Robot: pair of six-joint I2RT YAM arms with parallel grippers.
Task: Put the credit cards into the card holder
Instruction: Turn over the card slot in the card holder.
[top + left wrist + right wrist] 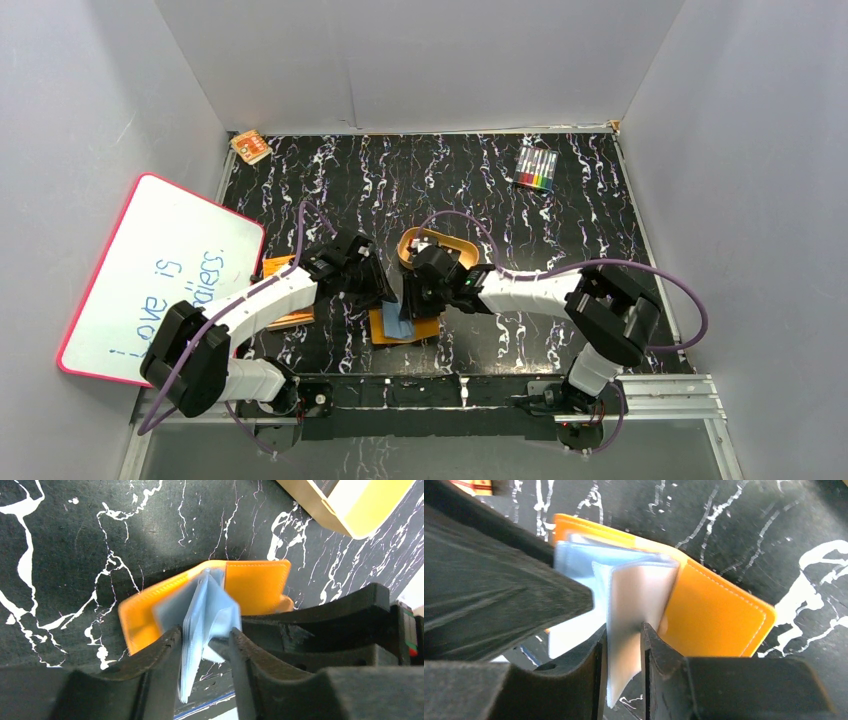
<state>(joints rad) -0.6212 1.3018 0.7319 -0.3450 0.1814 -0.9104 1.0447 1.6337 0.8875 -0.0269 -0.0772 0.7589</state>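
Note:
The orange-brown card holder [425, 328] lies open on the black marbled table near the front middle, its pale blue sleeves [396, 322] fanned up. In the left wrist view the holder [255, 582] lies ahead of my left gripper [205, 635], whose jaws are apart around a stack of sleeves [200, 610] that rests against one finger. In the right wrist view my right gripper [623, 630] is part open around sleeves still attached to the holder [714, 620]. Both grippers meet over the holder in the top view, left [385, 295] and right [408, 300]. No black credit card shows.
A tan oval tray [462, 240] sits just behind the grippers and shows in the left wrist view [350, 505]. An orange booklet [280, 268] lies under the left arm. A whiteboard [160, 270] leans at left. A marker pack [536, 168] lies at back right.

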